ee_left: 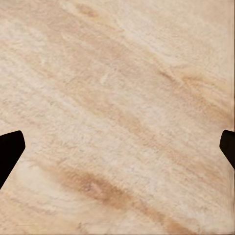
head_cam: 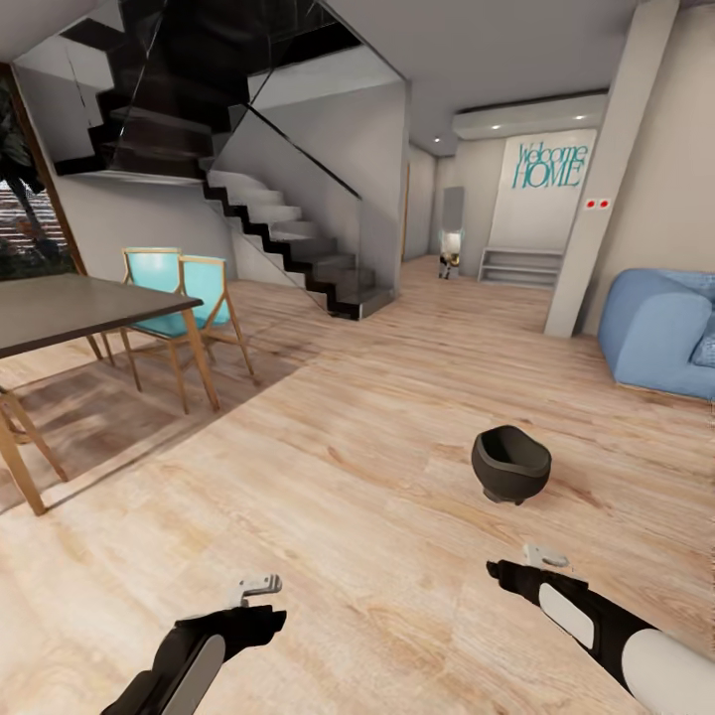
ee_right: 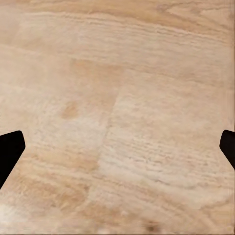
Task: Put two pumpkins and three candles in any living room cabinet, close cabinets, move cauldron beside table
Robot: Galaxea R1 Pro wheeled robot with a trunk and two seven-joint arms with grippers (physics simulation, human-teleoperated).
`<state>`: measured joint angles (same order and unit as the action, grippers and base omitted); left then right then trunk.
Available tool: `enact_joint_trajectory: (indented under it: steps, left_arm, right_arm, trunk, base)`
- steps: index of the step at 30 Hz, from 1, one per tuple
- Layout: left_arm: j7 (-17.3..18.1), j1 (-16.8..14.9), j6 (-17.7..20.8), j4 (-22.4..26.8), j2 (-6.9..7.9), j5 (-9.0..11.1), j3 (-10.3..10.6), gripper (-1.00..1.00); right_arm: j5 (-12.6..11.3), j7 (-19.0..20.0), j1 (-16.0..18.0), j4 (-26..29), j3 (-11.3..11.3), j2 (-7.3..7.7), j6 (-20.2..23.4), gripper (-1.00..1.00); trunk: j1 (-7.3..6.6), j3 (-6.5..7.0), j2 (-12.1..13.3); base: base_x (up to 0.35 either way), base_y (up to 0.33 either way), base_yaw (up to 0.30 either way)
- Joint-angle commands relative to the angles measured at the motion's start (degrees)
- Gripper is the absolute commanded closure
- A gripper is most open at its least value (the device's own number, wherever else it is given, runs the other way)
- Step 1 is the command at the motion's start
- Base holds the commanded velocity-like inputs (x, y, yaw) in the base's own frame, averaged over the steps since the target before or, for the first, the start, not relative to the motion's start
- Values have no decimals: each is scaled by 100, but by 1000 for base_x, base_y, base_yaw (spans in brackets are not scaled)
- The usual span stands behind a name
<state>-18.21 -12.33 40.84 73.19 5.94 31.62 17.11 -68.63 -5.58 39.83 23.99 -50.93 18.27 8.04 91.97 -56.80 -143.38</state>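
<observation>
Black cauldron [head_cam: 510,463] on plank floor [head_cam: 377,477]

One cauldron [head_cam: 510,463]; two chairs [head_cam: 184,288]; one sofa [head_cam: 655,333]

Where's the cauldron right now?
In the head view the cauldron stands alone on the wood floor, right of centre, just ahead of the right gripper and in front of the blue sofa.

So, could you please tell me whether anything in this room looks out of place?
Yes: the cauldron sits alone on the open plank floor, tipped a little, away from any furniture. Otherwise nothing looks spilled or damaged.
</observation>
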Motion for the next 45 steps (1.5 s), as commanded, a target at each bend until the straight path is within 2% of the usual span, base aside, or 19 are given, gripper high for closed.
enact_joint_trajectory:
  steps: [1,3,6,8,11,15,19,21,23,27,32,34,37,39,41,45]
  left_arm:
    - [-61,-13,12,29,-4,55,132,-100]
    - [-78,-42,45,181,-95,51,278,-100]
    - [-97,-79,163,540,-227,45,349,-100]
    - [-101,-141,326,691,-252,67,358,-100]
    - [-103,-258,632,814,-269,88,362,-100]
    - [-104,-470,858,851,-273,107,310,-100]
    - [-98,-681,1268,858,-280,121,250,-100]
    - [-104,-764,1410,867,-280,119,214,-100]
    - [-115,-854,1492,871,-278,108,150,-100]
    - [-120,-912,1518,870,-271,99,44,-100]
    - [-122,-926,1530,904,-243,91,-45,-100]
    - [-122,-918,1555,1116,-203,90,-107,-100]
    - [-122,-888,1583,1288,-183,86,-440,-100]
    - [-122,-881,1589,1323,-189,90,-583,-100]
    - [-122,-878,1592,1332,-190,113,-638,-100]
    - [-125,-877,1593,1336,-190,128,-660,-100]
  right_arm:
    - [-115,-50,7,24,80,14,233,-100]
    - [-286,-56,7,45,382,17,751,-100]
    - [-388,-71,35,94,882,56,1531,-100]
    - [-393,-86,62,100,1052,64,1847,-100]
    - [-394,-132,119,119,1180,71,2147,-100]
    - [-375,-331,269,138,1223,99,2351,-100]
    - [-346,-890,329,300,1233,105,2447,-100]
    - [-339,-1324,336,624,1234,106,2472,-100]
    - [-340,-2220,340,1131,1240,101,2493,-100]
    - [-350,-2872,341,1402,1243,100,2582,-100]
    - [-355,-3024,341,1625,1250,104,2778,-100]
    - [-359,-3040,341,1703,1252,100,2801,-100]
    - [-370,-3039,341,1731,1271,104,2796,-100]
    - [-375,-3043,341,1737,1365,100,2789,-100]
    - [-373,-3045,341,1739,1466,99,2793,-100]
    - [-368,-3046,341,1740,1522,98,2796,-100]
  trunk:
    - [1,-11,-3]
    - [1,-20,-3]
    - [1,-33,-3]
    - [1,-43,-3]
    - [1,-57,-3]
    - [1,-77,-3]
    - [1,-96,-3]
    - [1,-106,-3]
    - [1,-115,-3]
    - [1,-132,-3]
    - [1,-147,-3]
    - [1,-151,-3]
    - [1,-158,-3]
    - [1,-163,-3]
    - [1,-166,-3]
    - [1,-168,-3]
  base:
    - [257,156,-264]
    - [280,142,-262]
    - [306,110,-260]
    - [319,58,-259]
    - [326,22,-256]
    - [329,6,-250]
    - [331,1,-249]
    - [331,0,-252]
    - [331,0,-254]
    - [331,0,-260]
    - [332,0,-271]
    - [332,0,-274]
    - [332,0,-273]
    - [332,0,-229]
    - [332,0,-116]
    - [333,0,-45]
